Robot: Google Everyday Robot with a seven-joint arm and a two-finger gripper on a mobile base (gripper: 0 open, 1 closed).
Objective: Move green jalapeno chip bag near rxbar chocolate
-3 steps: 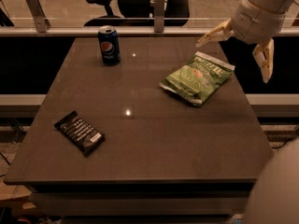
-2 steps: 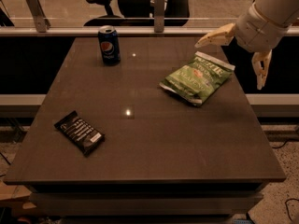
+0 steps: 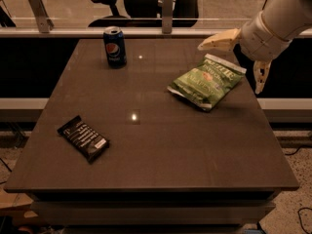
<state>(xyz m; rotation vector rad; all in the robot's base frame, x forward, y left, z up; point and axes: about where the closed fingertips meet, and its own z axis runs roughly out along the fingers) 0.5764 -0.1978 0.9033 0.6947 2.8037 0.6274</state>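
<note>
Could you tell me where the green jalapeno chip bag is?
In the camera view, the green jalapeno chip bag lies on the table, right side, near the open gripper.

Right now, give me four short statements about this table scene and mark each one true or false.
1. The gripper is open, at the far end of the green jalapeno chip bag. True.
2. The rxbar chocolate touches the bag. False: they lie well apart, with the bar front left and the bag far right.
3. The Pepsi can stands upright near the table's far edge. True.
4. The gripper holds the can. False: it holds nothing.
</note>
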